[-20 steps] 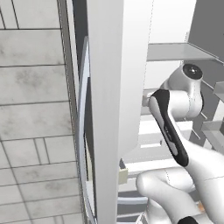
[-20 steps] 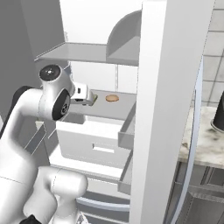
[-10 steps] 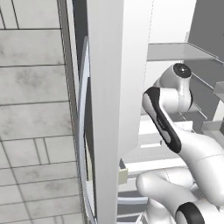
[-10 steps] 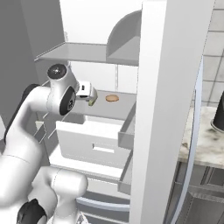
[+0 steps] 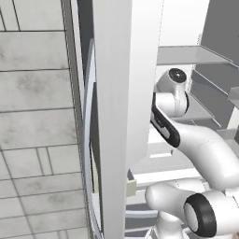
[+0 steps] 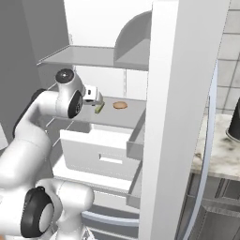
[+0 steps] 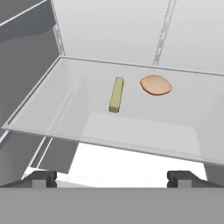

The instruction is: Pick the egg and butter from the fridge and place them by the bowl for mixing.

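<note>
The gripper [image 7: 112, 176] has its jaws spread wide and empty, poised at the front edge of a glass shelf [image 7: 52, 113] inside the fridge [image 6: 178, 117]. Toward the shelf's back, a pale yellow-green butter stick [image 7: 116, 94] lies just beside the egg [image 7: 155, 85], apart from it. A pale drawer [image 6: 101, 157] sits below the shelf.

White arm bent at the elbow, reaching forward, hand [image 7: 112, 176] tilted downward, fingers [image 7: 180, 176] spread wide, holding nothing
</note>
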